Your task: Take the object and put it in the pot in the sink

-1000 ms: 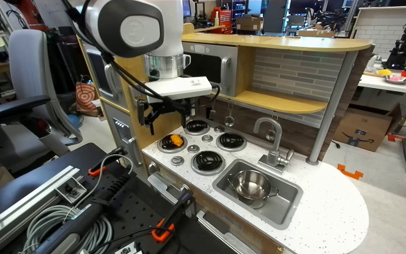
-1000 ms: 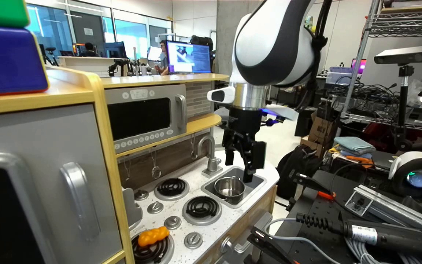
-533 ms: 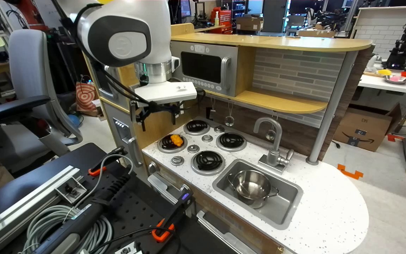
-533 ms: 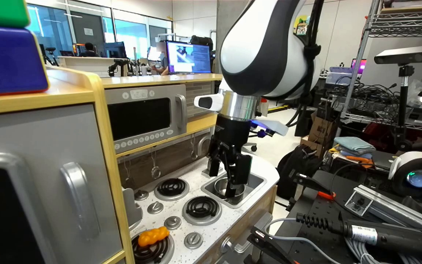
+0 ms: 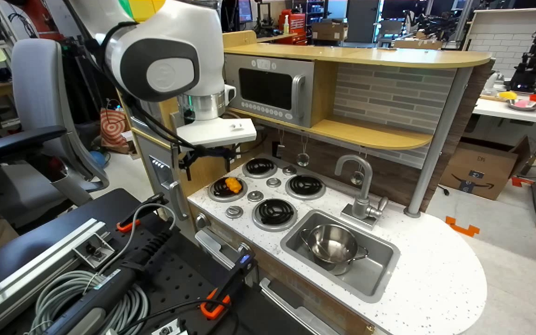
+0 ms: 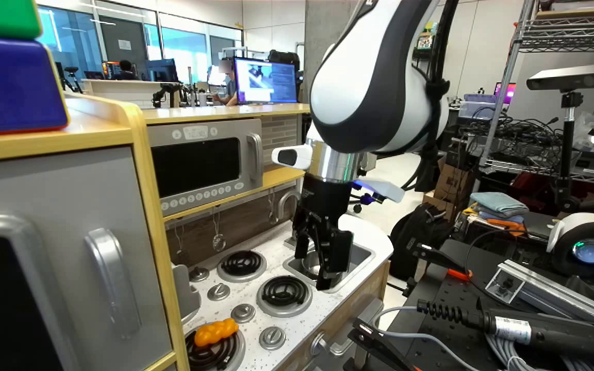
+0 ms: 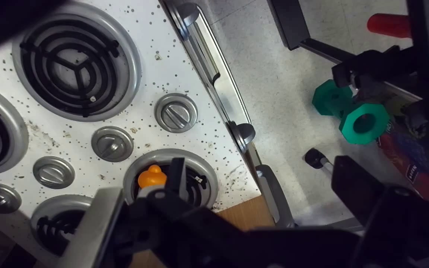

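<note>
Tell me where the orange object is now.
At lower left in an exterior view, the orange object lies on a black burner, left of a silver knob.

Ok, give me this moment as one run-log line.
gripper: raised, open, empty | orange object: on burner, not yet grasped | pot: in sink

In an exterior view, you have 1 grey high-backed office chair (image 5: 37, 102), a red tool chest (image 5: 298, 23) at the rear, and an open-flapped cardboard box (image 5: 479, 165) on the pale floor (image 5: 524, 288), near strips of orange tape (image 5: 472, 230). In an exterior view, you have dark-framed glass windows (image 6: 186, 46) lit blue, white wall panels (image 6: 276, 31), 1 concrete column (image 6: 330, 31) and 1 wire shelving rack (image 6: 575, 45).
</note>
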